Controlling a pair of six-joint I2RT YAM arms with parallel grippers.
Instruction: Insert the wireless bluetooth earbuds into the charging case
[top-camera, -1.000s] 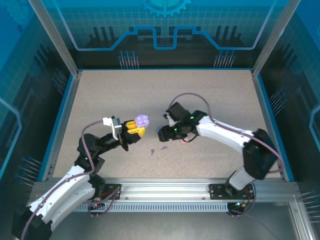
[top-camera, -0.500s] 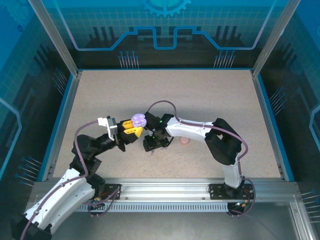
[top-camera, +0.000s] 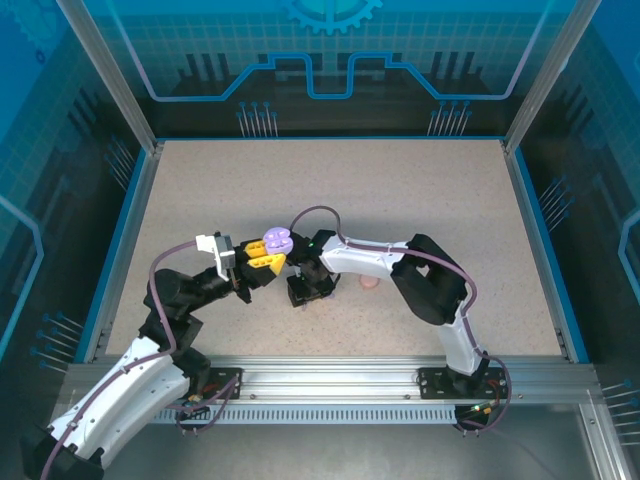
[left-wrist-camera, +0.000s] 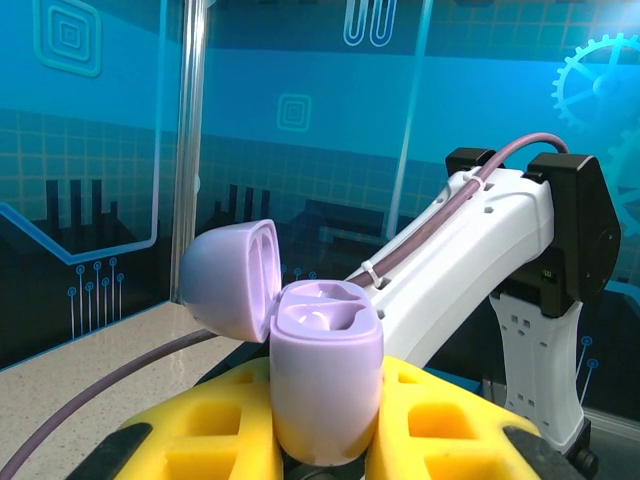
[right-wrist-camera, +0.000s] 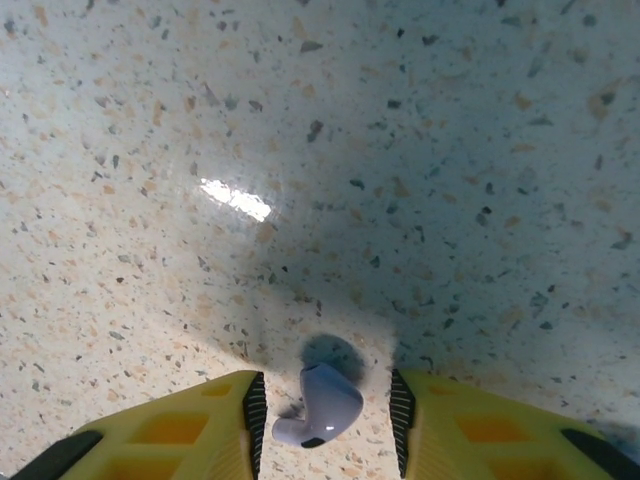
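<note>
My left gripper (top-camera: 264, 262) is shut on the lavender charging case (top-camera: 276, 240) and holds it off the table. The case (left-wrist-camera: 327, 370) stands upright between the yellow fingers (left-wrist-camera: 190, 440). Its lid (left-wrist-camera: 232, 280) is swung open to the left, showing two hollow seats. My right gripper (top-camera: 305, 292) points down at the table just right of the case. It (right-wrist-camera: 326, 412) is open, and one lavender earbud (right-wrist-camera: 320, 405) lies on the speckled table between the ribbed pads (right-wrist-camera: 255, 410). There is a gap to the earbud on each side.
A small pale pink round object (top-camera: 369, 283) lies on the table to the right of the right wrist. The right arm's white forearm (left-wrist-camera: 480, 250) crosses close behind the held case. Blue walls ring the table (top-camera: 330, 190).
The right arm swung left from the table's middle and came down over the earbuds beside the left gripper. The left gripper shifted slightly left with the case. Little moved in the last half second.
</note>
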